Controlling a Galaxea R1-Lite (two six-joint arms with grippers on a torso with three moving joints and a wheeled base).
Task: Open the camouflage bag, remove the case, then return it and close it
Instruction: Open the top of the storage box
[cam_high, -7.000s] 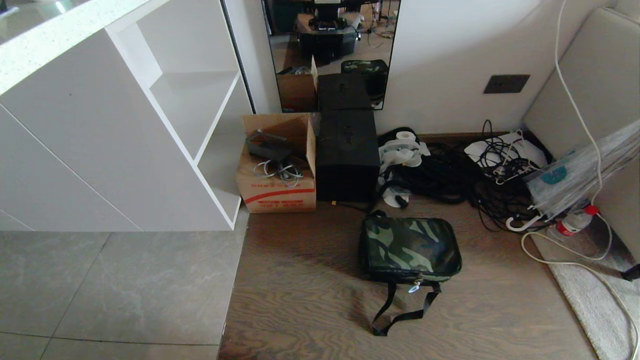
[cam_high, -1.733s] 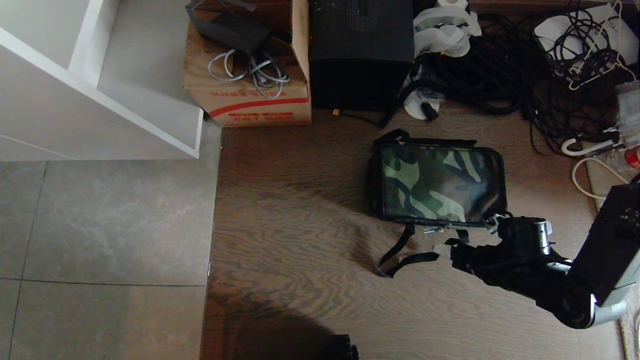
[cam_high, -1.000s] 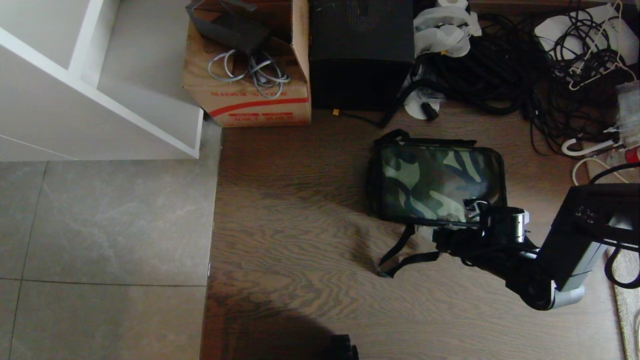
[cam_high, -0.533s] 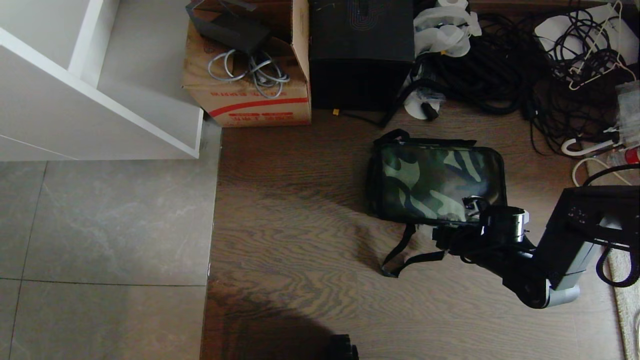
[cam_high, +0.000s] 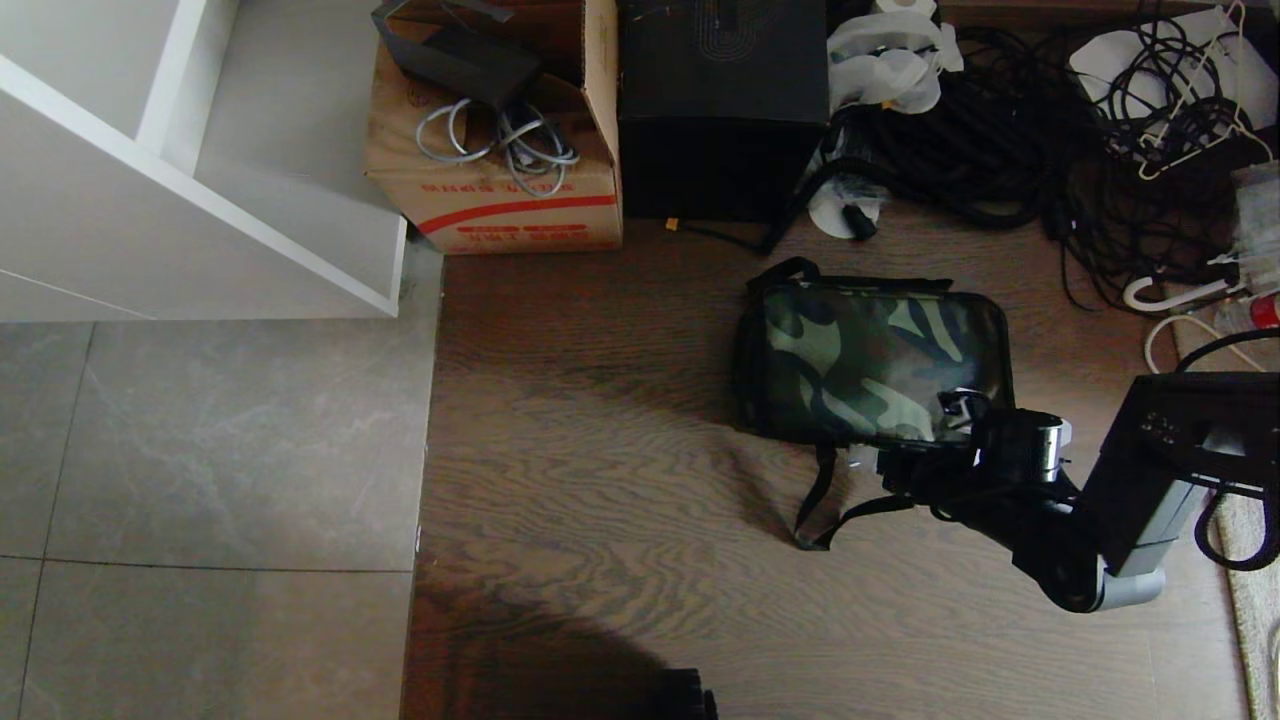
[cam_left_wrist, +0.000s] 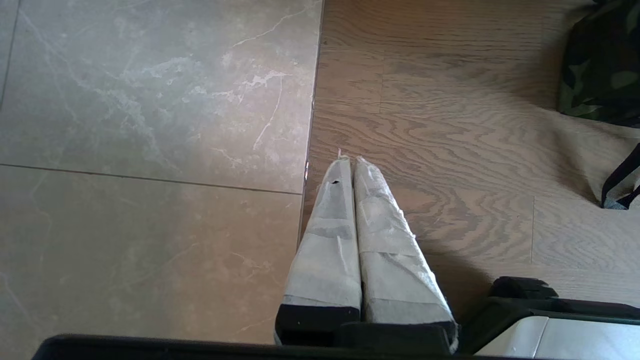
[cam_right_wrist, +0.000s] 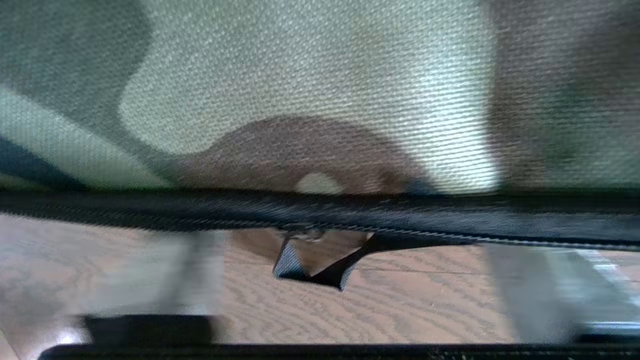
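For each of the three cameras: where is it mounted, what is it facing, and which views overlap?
Head: looks down on the floor, camouflage bag and right gripper.
Left wrist: behind the shut left gripper, facing tile and wood floor.
Right wrist: close against the bag's black-trimmed front edge, fingers apart.
Shared: all three show the bag.

My right arm (cam_high: 1090, 520) is black with a silver-grey elbow cap, a boxy black link and a looping black cable; my left gripper (cam_left_wrist: 357, 240) has two white-wrapped fingers.
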